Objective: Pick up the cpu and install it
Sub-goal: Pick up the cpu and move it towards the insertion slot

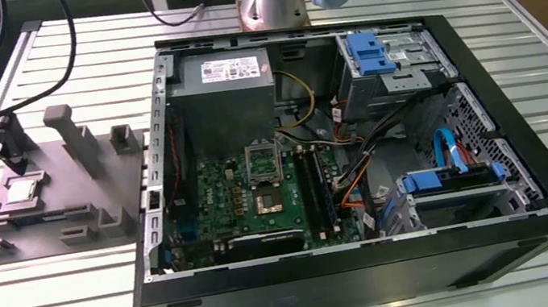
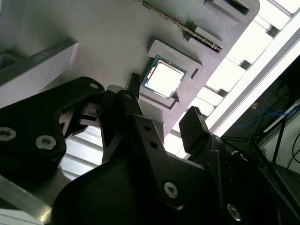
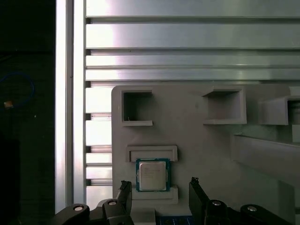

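1. My gripper [image 3: 159, 183] hangs over the grey holder plate [image 3: 197, 136], jaws spread open and gripping nothing.
2. In both wrist views I see its fingers [image 3: 124, 188] straddling the cpu [image 3: 153, 175], which lies flat in a shallow recess of that plate.
3. The open computer case [image 1: 360, 149] stands just beside the plate.

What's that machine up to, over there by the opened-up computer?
A robot arm's gripper hangs open over a grey holder tray, with its fingers spread either side of the cpu lying in its recess. The chip is not gripped yet. Beside the tray stands the open computer case, its motherboard exposed.
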Controlling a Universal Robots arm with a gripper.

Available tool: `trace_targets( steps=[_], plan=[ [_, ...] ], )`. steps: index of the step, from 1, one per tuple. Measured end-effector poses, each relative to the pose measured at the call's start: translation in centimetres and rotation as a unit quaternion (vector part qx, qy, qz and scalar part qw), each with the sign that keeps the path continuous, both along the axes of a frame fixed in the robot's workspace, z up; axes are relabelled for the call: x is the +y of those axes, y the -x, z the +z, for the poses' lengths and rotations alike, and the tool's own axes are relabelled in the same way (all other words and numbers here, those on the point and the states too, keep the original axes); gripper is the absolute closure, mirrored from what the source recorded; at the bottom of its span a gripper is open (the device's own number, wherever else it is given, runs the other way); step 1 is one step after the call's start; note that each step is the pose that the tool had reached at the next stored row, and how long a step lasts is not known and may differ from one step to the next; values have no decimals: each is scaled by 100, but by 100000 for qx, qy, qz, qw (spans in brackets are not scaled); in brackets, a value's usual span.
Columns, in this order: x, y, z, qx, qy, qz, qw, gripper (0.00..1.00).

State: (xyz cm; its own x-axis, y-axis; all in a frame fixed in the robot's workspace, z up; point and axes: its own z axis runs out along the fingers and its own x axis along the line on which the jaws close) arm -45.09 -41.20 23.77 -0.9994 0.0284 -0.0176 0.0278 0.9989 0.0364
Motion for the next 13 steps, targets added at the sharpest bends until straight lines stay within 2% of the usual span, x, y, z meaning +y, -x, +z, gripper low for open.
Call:
trace_targets(
  steps=[5, 6, 7, 13],
  plan=[
    [0, 0, -22, -18, -10, 0, 100000, 38],
    [0, 0, -37, -5, -1, 1, 100000, 38],
    [0, 0, -54, -3, 1, 1, 100000, 33],
    [-23, 0, -164, -5, -20, -1, 100000, 33]
  ],
)
